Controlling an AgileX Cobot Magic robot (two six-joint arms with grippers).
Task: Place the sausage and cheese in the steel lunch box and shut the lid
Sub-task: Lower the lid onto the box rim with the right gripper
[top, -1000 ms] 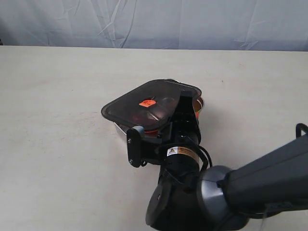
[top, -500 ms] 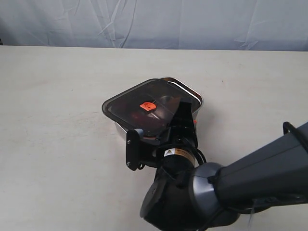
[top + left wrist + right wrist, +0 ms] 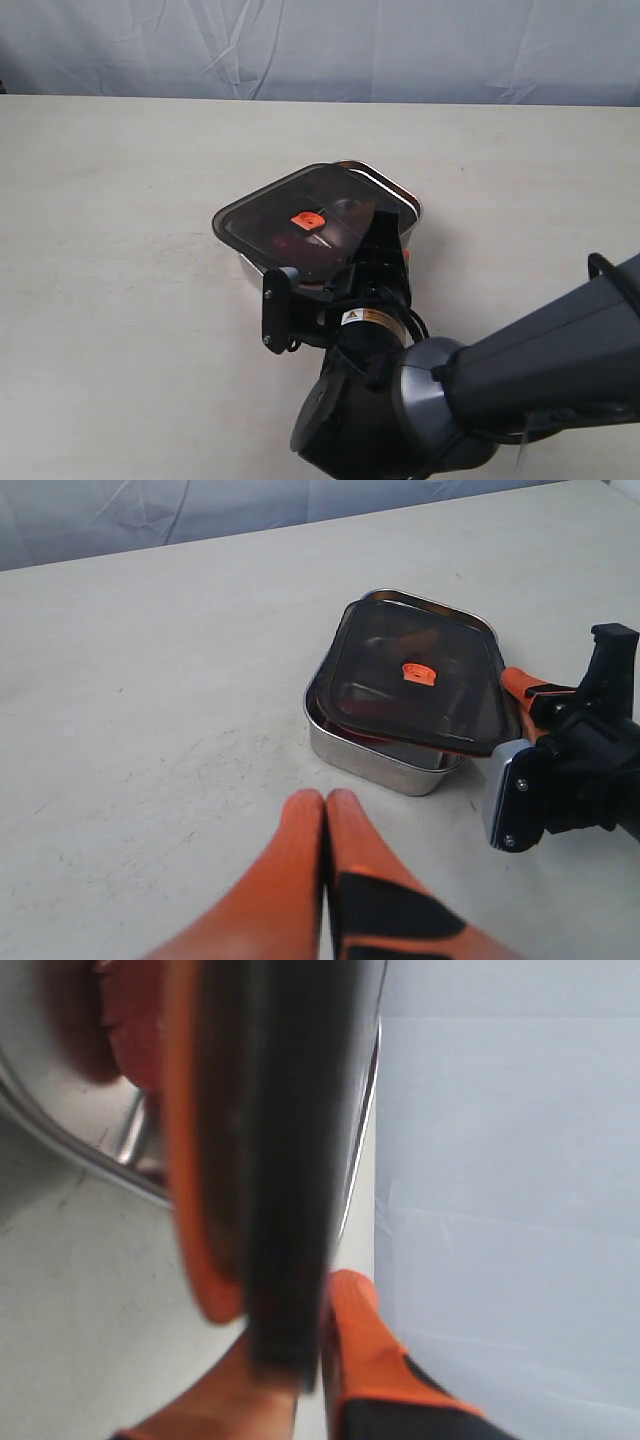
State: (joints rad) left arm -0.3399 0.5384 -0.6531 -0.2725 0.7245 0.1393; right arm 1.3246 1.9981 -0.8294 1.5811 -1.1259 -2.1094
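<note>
Left gripper: the left gripper (image 3: 325, 865) hung over the bare table (image 3: 150, 680), well apart from the box; its orange fingers were pressed flat together with nothing between them.
Steel lunch box: the steel lunch box (image 3: 380, 765) stood on the table near the middle, its shiny wall and far rim showing from under the lid.
Lid: the lid (image 3: 400, 705) lay over the box but askew and tilted. It overhung the rim on the right arm's side and was not seated, and its orange valve (image 3: 307, 217) faced up.
Sausage: a dark red shape (image 3: 122, 1015) showed inside the steel wall, probably the sausage, blurred in the right wrist view.
Cheese: it could not be made out under the dark plastic.
Right gripper: the right gripper (image 3: 385, 245) was clamped, almost fully closed, on the lid's near edge, one finger above it and one below.
Step in hand: judged to be closing the lid, with the food apparently loaded.
Next move: it likely called for letting go of the lid at once, then settling it onto the rim. A crooked lid could jam on a corner.
</note>
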